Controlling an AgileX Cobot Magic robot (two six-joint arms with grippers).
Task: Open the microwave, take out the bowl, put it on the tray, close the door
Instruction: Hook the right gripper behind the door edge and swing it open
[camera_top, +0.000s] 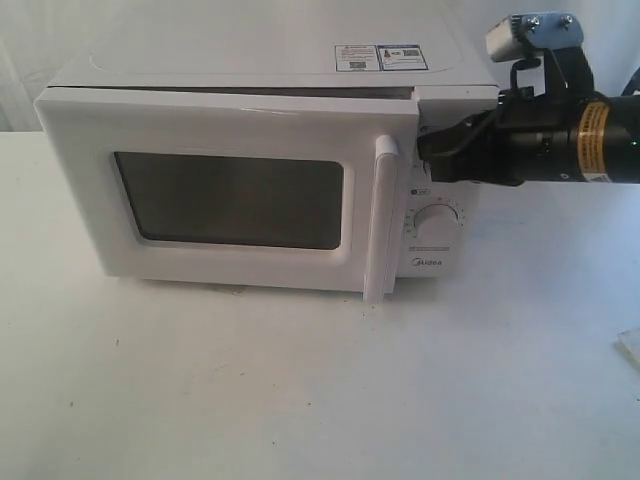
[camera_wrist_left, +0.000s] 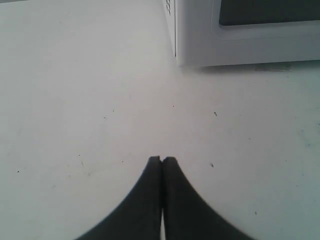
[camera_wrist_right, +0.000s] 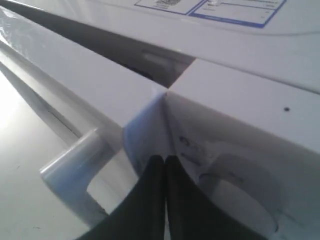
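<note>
Microwave (camera_top: 260, 70) on the table (camera_top: 300, 400), door (camera_top: 230, 130) slightly ajar.
The right gripper (camera_wrist_right: 164, 159), fingers pressed together and empty, points into the seam beside the top of the handle (camera_top: 382, 220). The left gripper (camera_wrist_left: 162, 160), likewise closed and empty, hangs over bare table near the microwave's left corner, outside the exterior view. The dark window (camera_top: 230, 200) hides the inside, so the bowl cannot be made out.

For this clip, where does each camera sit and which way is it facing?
Exterior: in front, slightly above, facing the microwave front; right arm and right pincer show at right.
Left wrist: low over the table, facing the microwave's lower corner; shut left pincer shows.
Right wrist: close to the ajar door edge, handle and dial; shut pincer tips show.
Shared: exterior and right wrist both show handle and dial.
</note>
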